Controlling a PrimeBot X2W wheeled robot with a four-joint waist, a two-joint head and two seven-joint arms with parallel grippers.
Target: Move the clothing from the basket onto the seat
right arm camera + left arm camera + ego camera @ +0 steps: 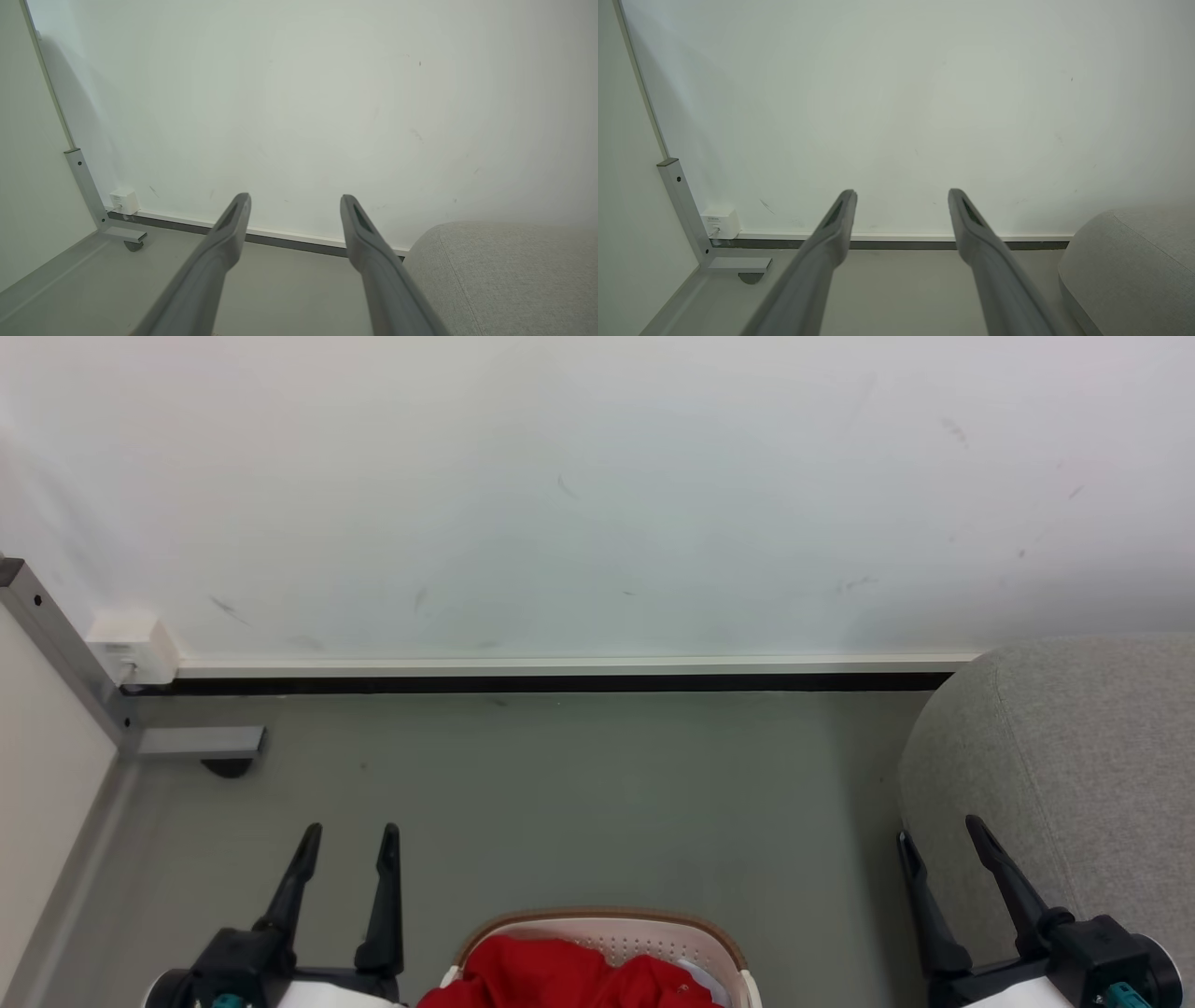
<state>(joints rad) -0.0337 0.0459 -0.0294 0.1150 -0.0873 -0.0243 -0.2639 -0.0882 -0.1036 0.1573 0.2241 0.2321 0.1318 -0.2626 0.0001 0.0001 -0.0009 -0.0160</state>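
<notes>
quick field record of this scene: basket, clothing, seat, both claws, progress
basket: white, brown rim, on the floor
clothing: red, heaped inside the basket
seat: light grey, right of the basket, visible part bare
left claw: open, empty, left of the basket
right claw: open, empty, by the seat's edge
progress: clothing not yet moved

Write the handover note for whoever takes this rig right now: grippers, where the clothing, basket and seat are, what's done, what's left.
Left gripper: open, empty, raised over the floor to the left of the basket.
Right gripper: open, empty, in front of the seat's near edge.
Red clothing: piled in the white basket, low and centred between the grippers.
Grey seat: to the robot's right; no garment on the part in view.
Done: nothing moved yet.
Left: grasp the clothing, lift it out, lay it on the seat.
</notes>
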